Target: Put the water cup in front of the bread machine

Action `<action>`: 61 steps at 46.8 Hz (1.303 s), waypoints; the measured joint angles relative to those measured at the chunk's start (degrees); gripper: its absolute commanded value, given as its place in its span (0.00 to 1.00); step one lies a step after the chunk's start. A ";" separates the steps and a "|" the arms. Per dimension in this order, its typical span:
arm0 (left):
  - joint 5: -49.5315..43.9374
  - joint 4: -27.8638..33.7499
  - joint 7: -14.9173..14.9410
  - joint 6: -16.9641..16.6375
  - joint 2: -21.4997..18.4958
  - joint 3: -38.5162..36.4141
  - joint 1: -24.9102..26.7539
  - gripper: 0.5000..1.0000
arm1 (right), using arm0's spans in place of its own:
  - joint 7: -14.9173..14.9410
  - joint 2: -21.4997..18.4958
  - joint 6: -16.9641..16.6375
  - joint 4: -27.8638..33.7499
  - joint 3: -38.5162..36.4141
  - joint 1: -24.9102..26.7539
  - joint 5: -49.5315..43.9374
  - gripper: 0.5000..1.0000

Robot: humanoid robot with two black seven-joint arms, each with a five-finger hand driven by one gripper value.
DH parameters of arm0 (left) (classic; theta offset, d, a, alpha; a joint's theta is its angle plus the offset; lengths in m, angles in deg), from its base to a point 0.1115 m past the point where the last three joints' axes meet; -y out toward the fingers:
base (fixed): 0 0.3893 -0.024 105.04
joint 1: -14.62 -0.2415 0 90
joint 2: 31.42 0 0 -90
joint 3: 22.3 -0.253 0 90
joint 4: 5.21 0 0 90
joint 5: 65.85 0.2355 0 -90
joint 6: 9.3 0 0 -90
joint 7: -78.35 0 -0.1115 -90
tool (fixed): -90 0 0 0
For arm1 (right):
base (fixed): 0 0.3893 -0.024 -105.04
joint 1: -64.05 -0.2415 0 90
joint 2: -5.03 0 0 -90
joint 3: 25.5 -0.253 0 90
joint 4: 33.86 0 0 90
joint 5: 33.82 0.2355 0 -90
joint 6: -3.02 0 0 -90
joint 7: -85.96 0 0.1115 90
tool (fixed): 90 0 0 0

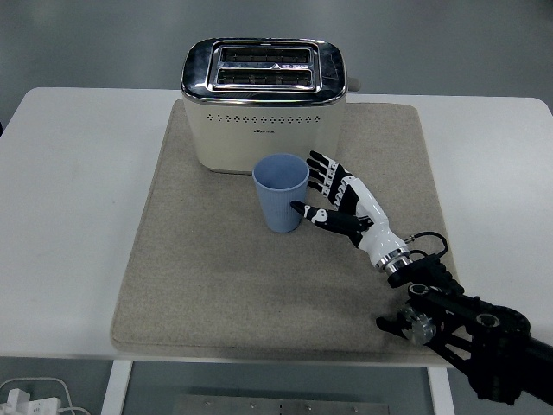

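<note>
One water cup (281, 194), pale blue and open-topped, stands upright on the mat (216, 277) just in front of the single bread machine (263, 104), a cream-bodied toaster with a chromed top and two slots, a row of small holes running across its front face; cup and machine sit close, the cup's rim overlapping the machine's lower front edge. One robot hand shows, the right hand (341, 201), white and black, reaching in from the lower right on a black arm (471, 333); its fingers (321, 169) are spread and loose beside the cup's right side, holding nothing, and the thumb tip lies at or just off the cup's lower wall; whether it touches cannot be told. A thin black cable loops at the wrist. The mat is one beige-grey rectangle of coarse cloth, covering the middle of the white table (69, 190), whose rounded far corners show at both sides; beyond the table lies a plain grey floor (104, 43); at the bottom left corner, below the table's near edge, a white plug block with cord (26, 399) is partly visible.
</note>
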 measured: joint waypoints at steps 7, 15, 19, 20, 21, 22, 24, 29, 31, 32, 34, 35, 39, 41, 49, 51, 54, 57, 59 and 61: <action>0.00 0.01 0.00 0.00 0.00 0.01 0.00 1.00 | 0.00 0.83 0.01 0.08 -0.10 0.00 0.04 0.86; 0.00 -0.03 -0.04 0.00 0.00 0.08 0.01 1.00 | 0.00 1.23 -0.07 0.23 -0.19 -0.17 0.09 0.86; 0.00 -0.05 -0.04 0.00 0.00 0.09 0.01 1.00 | 0.00 1.74 -0.04 0.26 -0.25 -0.25 0.09 0.86; 0.00 -0.09 -0.04 0.00 0.00 0.09 0.01 1.00 | 0.00 1.79 -0.03 0.26 -0.26 -0.29 0.19 0.86; 0.00 -0.12 -0.04 0.00 0.00 0.09 0.01 1.00 | 0.00 1.84 -0.03 0.26 -0.26 -0.32 0.35 0.86; 0.00 -0.15 -0.04 0.00 0.00 0.13 0.01 1.00 | 0.00 1.94 -0.03 0.26 -0.27 -0.34 0.62 0.86; 0.00 -0.16 -0.04 0.00 0.00 0.16 0.01 1.00 | 0.00 2.34 -0.11 0.28 -0.27 -0.46 1.67 0.86; 0.00 -0.17 -0.04 0.00 0.00 0.16 0.01 1.00 | 0.00 3.06 -0.76 0.42 -0.24 -0.80 3.71 0.86; 0.00 -0.15 -0.04 0.00 0.00 0.13 0.01 1.00 | 0.00 3.49 -1.30 0.55 -0.24 -0.88 4.09 0.86; 0.00 -0.13 -0.04 0.00 0.00 0.13 0.00 1.00 | 0.00 3.76 -1.45 0.61 -0.24 -0.88 4.15 0.86; 0.00 -0.11 -0.04 0.00 0.00 0.11 0.00 1.00 | 0.00 4.20 -1.61 0.65 -0.35 -0.88 4.24 0.86; 0.00 -0.07 -0.04 0.00 0.00 0.10 0.00 1.00 | 0.00 4.43 -1.73 0.65 -0.69 -0.88 4.26 0.86; 0.00 -0.02 -0.04 0.00 0.00 0.09 0.01 1.00 | 0.00 4.82 -2.61 0.66 -2.59 -0.83 4.47 0.86; 0.00 -0.04 -0.01 0.00 0.00 0.09 0.01 1.00 | 0.00 5.11 -3.43 0.68 -3.30 -0.73 4.65 0.86; 0.00 -0.04 0.05 0.00 0.00 0.00 0.01 1.00 | 0.00 6.43 -4.64 1.30 -4.01 -0.84 6.11 0.86; 0.00 -0.02 0.05 0.00 0.00 0.01 0.01 1.00 | 0.00 6.55 -4.65 1.52 -4.08 -0.95 6.27 0.86; 0.00 0.02 0.05 0.00 0.00 0.05 0.01 1.00 | 0.00 7.26 -4.74 1.74 -4.14 -1.05 6.36 0.86; 0.00 0.03 0.05 0.00 0.00 0.11 0.01 1.00 | 0.00 7.93 -4.75 1.79 -4.30 -1.05 6.40 0.86; 0.00 0.03 0.05 0.00 0.00 0.15 0.01 1.00 | 0.00 8.23 -4.75 1.79 -4.44 -1.05 6.40 0.86; 0.00 0.03 0.05 0.00 0.00 0.17 0.01 1.00 | 0.00 8.74 -5.05 1.79 -5.08 -1.05 6.83 0.86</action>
